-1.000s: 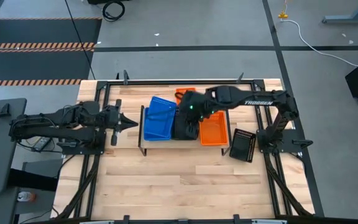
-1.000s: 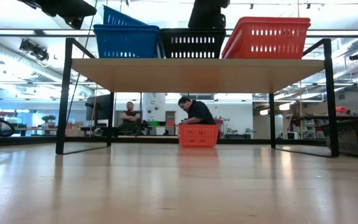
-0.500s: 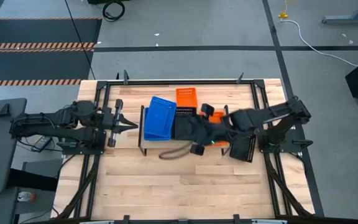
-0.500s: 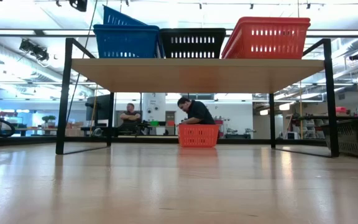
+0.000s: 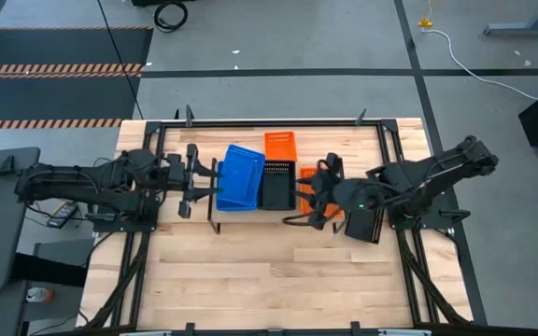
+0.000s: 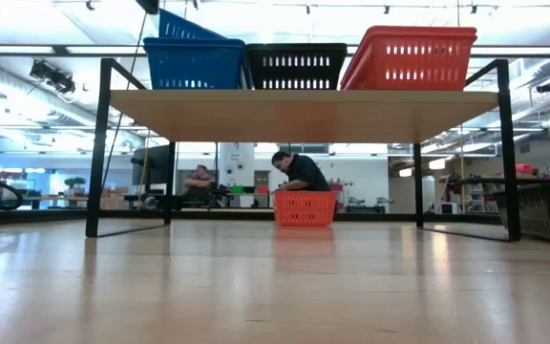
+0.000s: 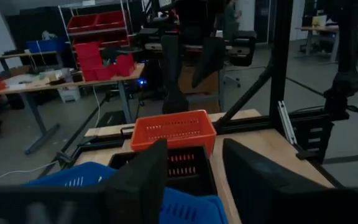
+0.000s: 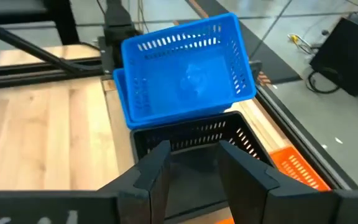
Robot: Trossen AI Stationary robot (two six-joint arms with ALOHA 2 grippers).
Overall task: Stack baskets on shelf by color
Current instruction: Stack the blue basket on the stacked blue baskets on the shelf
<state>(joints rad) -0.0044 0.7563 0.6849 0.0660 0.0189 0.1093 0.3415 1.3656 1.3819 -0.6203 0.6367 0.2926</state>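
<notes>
The shelf carries a blue basket stack, its upper one askew, a black basket in the middle and an orange basket at the right end. My left gripper is open and level at the shelf's left end, its fingers just above the blue stack's edge. My right gripper is open above the shelf's right end, tipped down toward the black basket, with nothing between its fingers. One orange basket rests on the table behind the shelf.
A black basket lies on the table right of the shelf, under my right arm. The tabletop's near half is bare wood. Metal frame rails run around the table. People sit in the room beyond.
My left gripper has moved toward the shelf, risen a little and opened from shut. My right gripper has drawn back from above the black basket toward the table's right edge, swinging and turning as it went. The baskets have stayed where they were.
</notes>
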